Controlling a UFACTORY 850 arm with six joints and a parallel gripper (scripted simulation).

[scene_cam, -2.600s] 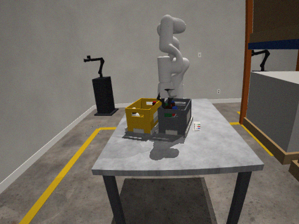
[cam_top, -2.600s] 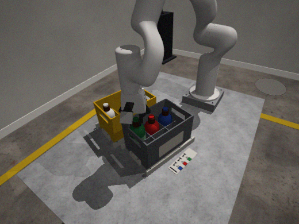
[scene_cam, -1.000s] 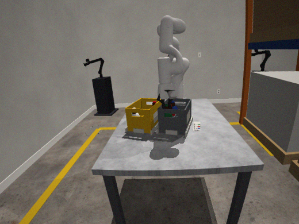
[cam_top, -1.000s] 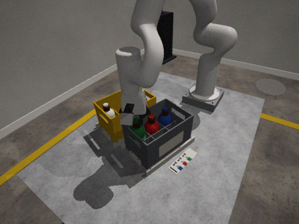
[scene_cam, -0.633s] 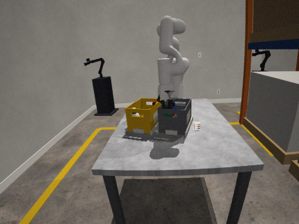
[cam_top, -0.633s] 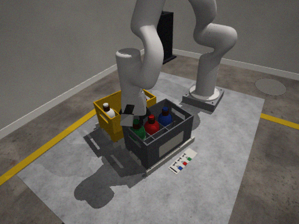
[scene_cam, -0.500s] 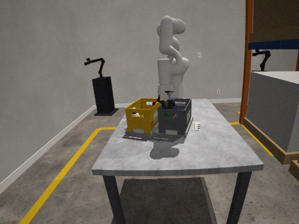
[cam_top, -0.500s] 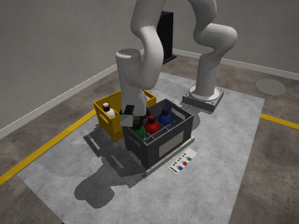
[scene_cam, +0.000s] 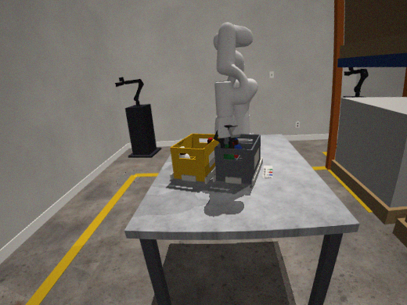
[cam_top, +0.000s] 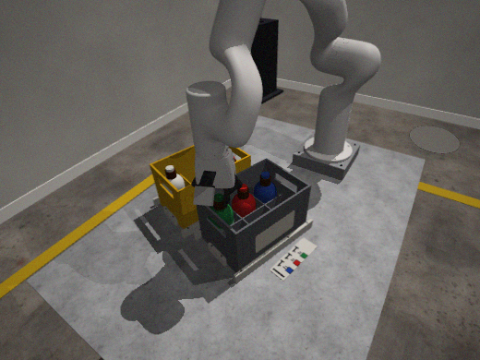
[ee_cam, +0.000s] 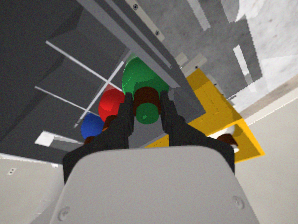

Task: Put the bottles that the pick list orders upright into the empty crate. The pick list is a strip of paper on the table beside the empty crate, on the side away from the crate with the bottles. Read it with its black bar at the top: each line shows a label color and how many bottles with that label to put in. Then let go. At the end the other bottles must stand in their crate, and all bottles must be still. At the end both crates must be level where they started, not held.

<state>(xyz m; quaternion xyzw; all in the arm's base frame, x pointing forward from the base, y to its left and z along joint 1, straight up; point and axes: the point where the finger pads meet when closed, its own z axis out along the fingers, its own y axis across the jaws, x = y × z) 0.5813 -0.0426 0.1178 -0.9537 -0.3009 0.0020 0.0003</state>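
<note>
My gripper (ee_cam: 146, 100) is shut on the neck of the green-label bottle (cam_top: 223, 210), which I am lowering into a corner compartment of the dark grey crate (cam_top: 257, 212), on the side toward the yellow crate. In the wrist view the fingers clamp its brown neck and green cap (ee_cam: 146, 106). A red-label bottle (cam_top: 243, 201) and a blue-label bottle (cam_top: 265, 186) stand in the same row. The yellow crate (cam_top: 186, 185) beside it holds a white-label bottle (cam_top: 174, 179); the arm hides much of its inside. The pick list (cam_top: 294, 258) lies beside the grey crate, showing green, red and blue marks.
The arm's base (cam_top: 326, 157) is bolted on the table behind the crates. Both crates sit on pale base strips. A black pedestal with a small arm (scene_cam: 140, 125) stands off the table, and a grey block (scene_cam: 373, 145) is at the right.
</note>
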